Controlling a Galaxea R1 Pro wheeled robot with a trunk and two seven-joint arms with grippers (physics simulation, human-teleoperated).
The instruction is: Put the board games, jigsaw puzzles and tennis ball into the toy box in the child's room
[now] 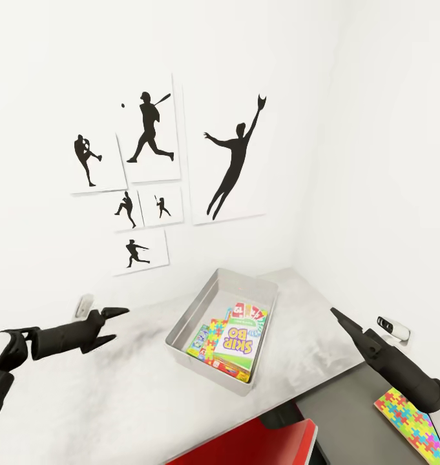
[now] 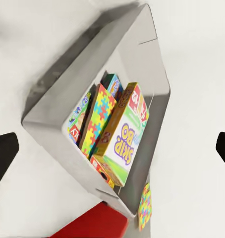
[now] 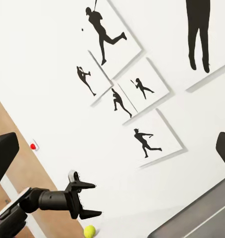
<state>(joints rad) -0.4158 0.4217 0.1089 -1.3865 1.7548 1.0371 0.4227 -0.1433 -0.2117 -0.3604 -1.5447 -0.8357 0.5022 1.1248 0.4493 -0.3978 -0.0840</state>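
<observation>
The light-grey toy box [image 1: 181, 330] stands on the pale table [image 1: 103, 407] by the wall corner. Inside it lie a red-and-green Skip-Bo board game [image 1: 236, 339], a jigsaw puzzle [image 1: 213, 332] and a green-white board game [image 2: 78, 119], with a blue board game [image 2: 112, 83] tucked behind them. A second jigsaw puzzle [image 1: 413, 423] lies on the lower dark-grey section at the right. The tennis ball [image 3: 89, 231] rests near my left gripper [image 1: 119, 324], which hovers open to the left of the toy box. My right gripper [image 1: 335, 313] is open to the box's right, empty. The bed is out of view.
A red chair [image 1: 258, 445] sits tucked under the table's front edge. The small white device [image 1: 394, 327] at the far right is the camera on my right wrist. Black baseball-player pictures [image 1: 152, 132] hang on the white wall behind the table.
</observation>
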